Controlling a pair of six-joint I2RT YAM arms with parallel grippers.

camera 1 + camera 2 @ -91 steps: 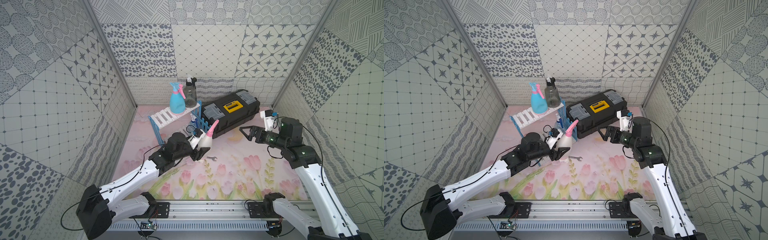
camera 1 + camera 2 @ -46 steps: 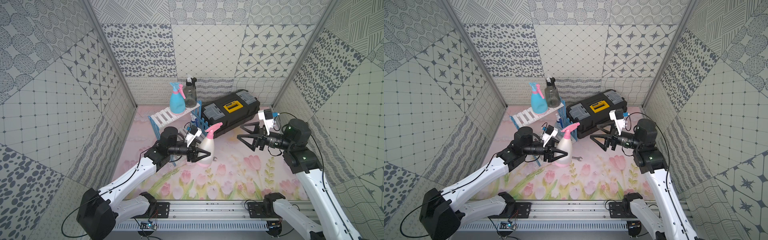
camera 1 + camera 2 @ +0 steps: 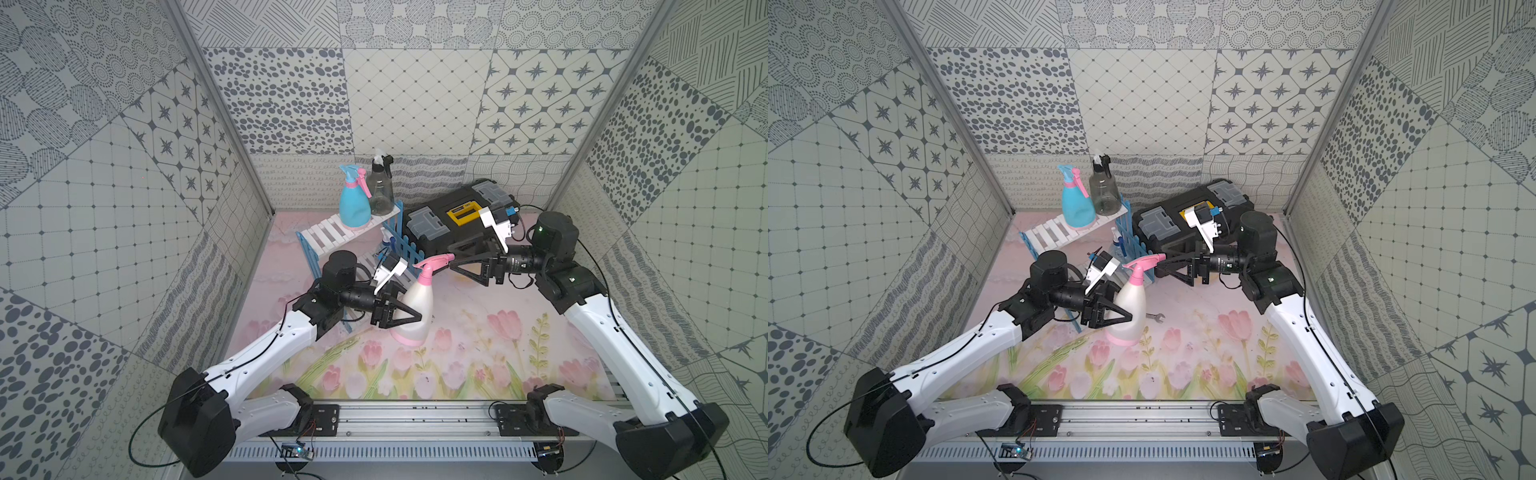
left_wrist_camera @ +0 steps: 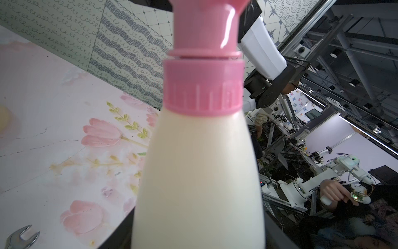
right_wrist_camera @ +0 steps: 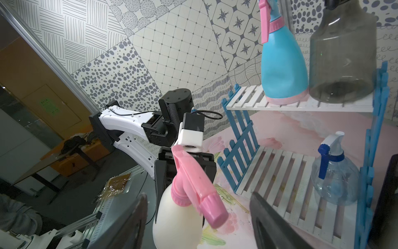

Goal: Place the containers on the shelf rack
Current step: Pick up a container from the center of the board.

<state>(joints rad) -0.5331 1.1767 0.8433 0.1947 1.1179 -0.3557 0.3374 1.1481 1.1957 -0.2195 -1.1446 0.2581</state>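
The cream container with the pink top (image 3: 415,307) (image 3: 1129,309) (image 4: 200,172) (image 5: 178,215) is held roughly upright in the air in front of the shelf rack (image 3: 328,237) (image 3: 1050,230) (image 5: 243,101). My left gripper (image 3: 405,305) (image 3: 1121,305) (image 4: 198,235) is shut on its body. My right gripper (image 3: 453,259) (image 3: 1160,262) (image 5: 198,207) is open, its jaws on either side of the pink nozzle without touching it. The light blue container (image 3: 353,205) (image 5: 282,69) and the smoky grey one (image 3: 381,193) (image 5: 342,64) stand on the rack's top shelf. The clear one (image 5: 333,183) sits on the lower shelf.
A black toolbox with a yellow latch (image 3: 449,220) (image 3: 1167,224) lies right beside the rack, under my right arm. A small metal wrench (image 3: 1156,318) (image 4: 19,237) lies on the flowered mat close to the cream container. Patterned walls close in three sides.
My left gripper has turned the cream container from tilted to upright and shifted it up and toward me. My right gripper has swung left to the pink nozzle, and its jaws have narrowed a little.
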